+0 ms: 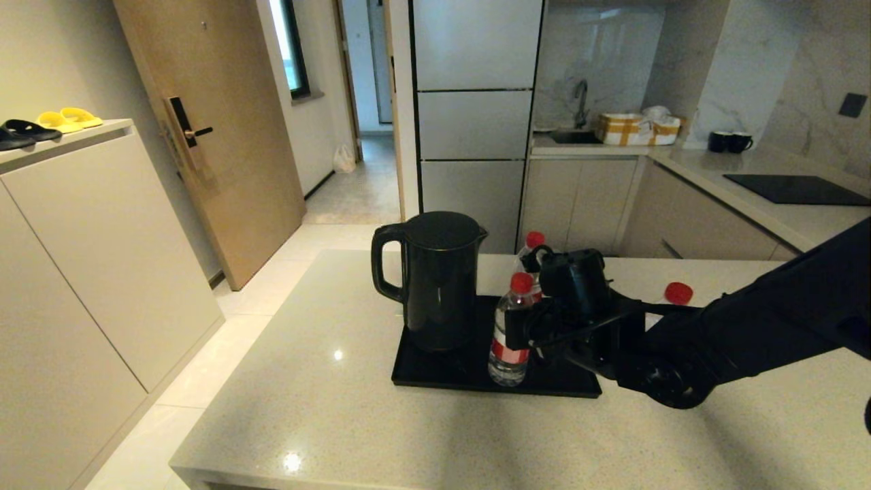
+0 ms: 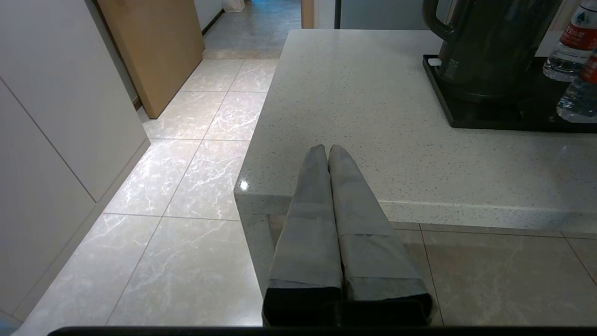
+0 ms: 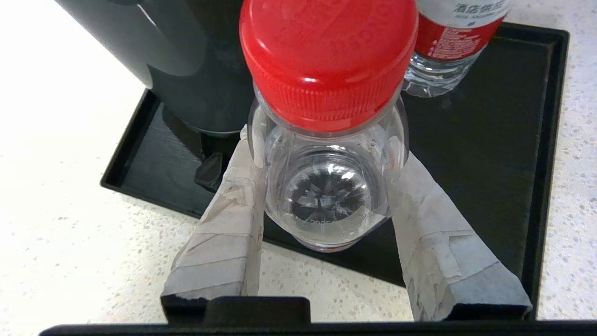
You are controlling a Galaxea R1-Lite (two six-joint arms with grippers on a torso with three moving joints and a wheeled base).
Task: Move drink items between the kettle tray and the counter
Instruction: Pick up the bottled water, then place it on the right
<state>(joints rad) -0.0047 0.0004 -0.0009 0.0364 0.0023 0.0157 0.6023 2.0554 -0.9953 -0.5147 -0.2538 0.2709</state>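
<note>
On the counter point(image 1: 340, 422) lies the black kettle tray point(image 1: 435, 378) with the black kettle point(image 1: 435, 286) at its left. A clear red-capped water bottle point(image 1: 510, 340) stands upright at the tray's front edge. My right gripper point(image 1: 520, 333) reaches in from the right, both taped fingers point(image 3: 233, 205) pressed against the sides of that bottle point(image 3: 326, 196). A second bottle point(image 3: 443, 56) stands further back on the tray. A third bottle's red cap point(image 1: 678, 292) shows behind my right arm, off the tray. My left gripper point(image 2: 328, 149) hangs shut by the counter's front left corner.
Two black mugs point(image 1: 728, 141) and a flush black cooktop point(image 1: 796, 189) are on the far right worktop, with a yellow-taped box point(image 1: 636, 129) by the sink. A tall cabinet point(image 1: 88, 258) stands left across the tiled floor.
</note>
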